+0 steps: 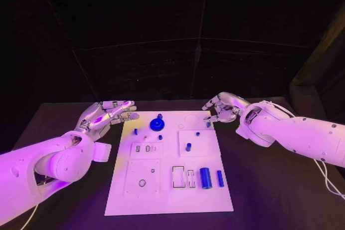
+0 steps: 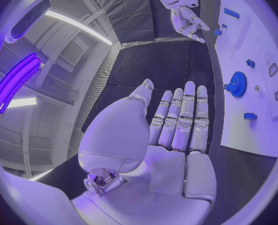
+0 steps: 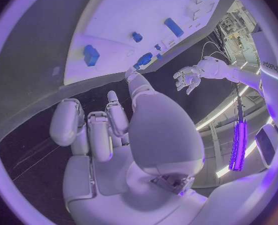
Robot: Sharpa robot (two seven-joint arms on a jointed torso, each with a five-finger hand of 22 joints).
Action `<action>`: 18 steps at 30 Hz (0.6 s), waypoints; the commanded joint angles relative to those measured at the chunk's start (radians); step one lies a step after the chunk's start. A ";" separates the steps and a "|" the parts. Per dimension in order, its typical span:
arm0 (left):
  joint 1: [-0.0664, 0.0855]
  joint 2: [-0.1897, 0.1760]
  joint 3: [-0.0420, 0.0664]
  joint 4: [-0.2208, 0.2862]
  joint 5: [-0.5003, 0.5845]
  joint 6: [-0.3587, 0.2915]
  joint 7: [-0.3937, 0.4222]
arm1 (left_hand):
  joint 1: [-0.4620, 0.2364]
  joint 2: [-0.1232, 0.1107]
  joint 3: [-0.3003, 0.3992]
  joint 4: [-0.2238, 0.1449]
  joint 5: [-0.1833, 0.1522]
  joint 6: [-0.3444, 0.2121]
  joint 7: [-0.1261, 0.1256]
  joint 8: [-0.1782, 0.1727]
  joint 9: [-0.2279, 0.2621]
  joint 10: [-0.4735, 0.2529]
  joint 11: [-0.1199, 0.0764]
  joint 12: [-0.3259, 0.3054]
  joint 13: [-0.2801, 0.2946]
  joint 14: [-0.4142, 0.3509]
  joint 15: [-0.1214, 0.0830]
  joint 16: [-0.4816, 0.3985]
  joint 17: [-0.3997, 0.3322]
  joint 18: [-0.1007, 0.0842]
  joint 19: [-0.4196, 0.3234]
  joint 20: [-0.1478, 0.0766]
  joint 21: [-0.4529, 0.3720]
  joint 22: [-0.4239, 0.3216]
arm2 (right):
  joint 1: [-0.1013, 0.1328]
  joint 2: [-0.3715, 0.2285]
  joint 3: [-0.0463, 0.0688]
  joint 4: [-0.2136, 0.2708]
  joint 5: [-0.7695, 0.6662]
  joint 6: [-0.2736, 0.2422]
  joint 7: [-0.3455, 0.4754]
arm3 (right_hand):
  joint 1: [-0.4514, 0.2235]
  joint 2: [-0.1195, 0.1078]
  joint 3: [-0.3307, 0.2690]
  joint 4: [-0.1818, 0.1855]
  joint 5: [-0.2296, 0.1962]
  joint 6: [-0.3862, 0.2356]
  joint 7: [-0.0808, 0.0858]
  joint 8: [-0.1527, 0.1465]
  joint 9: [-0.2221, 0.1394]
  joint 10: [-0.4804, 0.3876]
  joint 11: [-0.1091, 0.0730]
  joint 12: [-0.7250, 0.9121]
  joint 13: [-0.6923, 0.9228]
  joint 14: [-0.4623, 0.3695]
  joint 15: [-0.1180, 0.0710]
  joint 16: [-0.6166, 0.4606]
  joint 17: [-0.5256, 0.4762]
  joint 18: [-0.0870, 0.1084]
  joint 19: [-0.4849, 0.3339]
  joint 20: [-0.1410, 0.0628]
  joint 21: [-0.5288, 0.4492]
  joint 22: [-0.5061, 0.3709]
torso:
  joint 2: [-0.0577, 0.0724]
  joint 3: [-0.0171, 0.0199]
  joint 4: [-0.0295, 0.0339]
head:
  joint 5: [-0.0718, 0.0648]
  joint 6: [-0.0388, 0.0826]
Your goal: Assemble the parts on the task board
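The white board (image 1: 169,190) lies in the middle of the black tabletop (image 1: 273,190), with a blue gear (image 1: 157,123) near its far edge and a blue cylinder (image 1: 206,178) nearer the robot. The left hand (image 1: 106,116) hovers beside the board's far left corner, fingers (image 2: 179,117) straight and apart, holding nothing. The right hand (image 1: 223,108) hangs over the far right corner, fingers (image 3: 91,130) curled loosely and empty.

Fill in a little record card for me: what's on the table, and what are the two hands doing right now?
Board: white task board on the black table
Parts: blue gear, blue cylinder, smaller blue pieces
Left hand: open, at the board's far left corner, holding nothing
Right hand: fingers curled, by the far right corner, nothing visibly held
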 commanded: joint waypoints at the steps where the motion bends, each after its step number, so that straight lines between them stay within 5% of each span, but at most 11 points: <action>1: -0.001 0.006 0.001 -0.007 -0.004 0.019 0.004 | -0.002 0.005 -0.001 -0.006 -0.005 0.004 0.003 -0.006 -0.001 0.004 0.001 -0.007 0.000 0.007 0.003 -0.007 0.000 0.016 0.007 -0.003 -0.004 -0.001 | -0.011 -0.002 0.000 -0.011 0.061 0.010 0.094 | 0.007 0.001 0.000 -0.008 0.006 -0.008 0.001 -0.003 -0.001 -0.003 -0.002 0.000 0.001 0.069 0.002 -0.001 0.102 -0.001 -0.003 0.000 -0.003 0.000 | -0.002 0.0082 -0.0077 | -0.001 0.001; 5: -0.002 0.010 0.000 -0.013 -0.004 0.021 0.004 | -0.001 0.005 -0.001 -0.007 -0.005 0.005 0.002 -0.006 -0.001 0.005 0.001 -0.007 0.000 0.007 0.003 -0.007 0.000 0.016 0.007 -0.003 -0.005 -0.001 | -0.031 0.001 0.000 -0.029 0.062 0.013 0.102 | 0.009 0.002 0.000 -0.010 0.006 -0.008 0.001 -0.004 -0.001 -0.003 -0.002 -0.001 0.000 0.069 0.002 0.000 0.105 -0.001 -0.003 0.000 -0.003 0.001 | 0.000 0.0136 -0.0093 | 0.002 0.001; 18: -0.008 0.015 0.000 -0.027 -0.004 0.020 0.004 | 0.001 0.006 0.000 -0.009 -0.005 0.005 0.002 -0.006 0.000 0.006 0.001 -0.007 0.000 0.007 0.002 -0.008 0.000 0.016 0.008 -0.004 -0.005 -0.002 | -0.074 0.023 0.001 -0.073 0.052 0.009 0.112 | 0.011 0.009 0.000 -0.012 0.007 -0.011 0.004 -0.004 -0.001 -0.003 -0.001 0.000 0.001 0.070 0.003 0.002 0.109 -0.002 -0.001 0.000 -0.002 0.004 | -0.001 0.0072 -0.0090 | 0.003 -0.012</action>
